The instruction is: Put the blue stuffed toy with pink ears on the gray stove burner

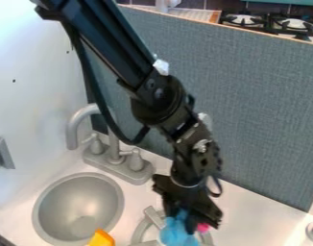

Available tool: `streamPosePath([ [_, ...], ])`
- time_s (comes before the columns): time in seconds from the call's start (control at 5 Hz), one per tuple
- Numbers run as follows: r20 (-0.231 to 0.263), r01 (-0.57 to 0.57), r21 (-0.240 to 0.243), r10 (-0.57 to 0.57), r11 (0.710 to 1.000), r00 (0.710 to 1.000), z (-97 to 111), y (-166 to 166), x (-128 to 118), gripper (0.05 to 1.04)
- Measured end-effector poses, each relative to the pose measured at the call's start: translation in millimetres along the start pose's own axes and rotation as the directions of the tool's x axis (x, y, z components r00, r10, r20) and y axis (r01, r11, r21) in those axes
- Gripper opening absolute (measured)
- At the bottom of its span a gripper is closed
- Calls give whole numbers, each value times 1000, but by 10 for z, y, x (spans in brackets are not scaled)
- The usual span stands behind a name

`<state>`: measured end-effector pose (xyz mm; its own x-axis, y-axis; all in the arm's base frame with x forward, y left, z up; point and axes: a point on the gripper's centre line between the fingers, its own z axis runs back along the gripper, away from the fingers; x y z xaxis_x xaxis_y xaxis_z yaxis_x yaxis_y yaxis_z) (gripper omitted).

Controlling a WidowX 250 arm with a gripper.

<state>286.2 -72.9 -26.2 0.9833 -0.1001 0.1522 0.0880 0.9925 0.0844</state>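
The gripper [190, 212] hangs low near the bottom edge of the camera view, right of the sink bowl. Directly beneath it is a fluffy light blue thing [176, 232], its upper part against the gripper; whether it is held cannot be made out. A small bright pink piece [202, 227] shows by the gripper's right side. Around the blue thing runs a grey metal rim [139, 232], partly hidden by it and cut off by the bottom edge.
The round grey sink bowl [78, 208] lies at lower left, with an orange piece [102, 238] at its lower right. A grey faucet [112, 153] stands behind it. A blue-grey upright panel [249, 115] backs the white counter [255, 211]; a stove [268, 22] is beyond.
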Motion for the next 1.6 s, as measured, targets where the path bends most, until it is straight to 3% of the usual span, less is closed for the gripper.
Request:
streamPosePath([
  [0.4,-41,-62,51,64,997,997,-317,180,5,485],
  [0.6,-62,-58,28,60,998,996,-448,142,55,485],
  [0.8,-78,-59,27,61,998,995,-531,119,105,569],
  [1.0,-68,-94,-53,90,994,994,-403,39,104,867],
  [1.2,-18,-111,-56,110,992,994,-124,71,160,1012],
  [1.4,-2,-115,-31,115,993,993,155,154,71,1008],
  [1.6,-28,-97,-20,97,995,995,343,201,-70,1007],
])
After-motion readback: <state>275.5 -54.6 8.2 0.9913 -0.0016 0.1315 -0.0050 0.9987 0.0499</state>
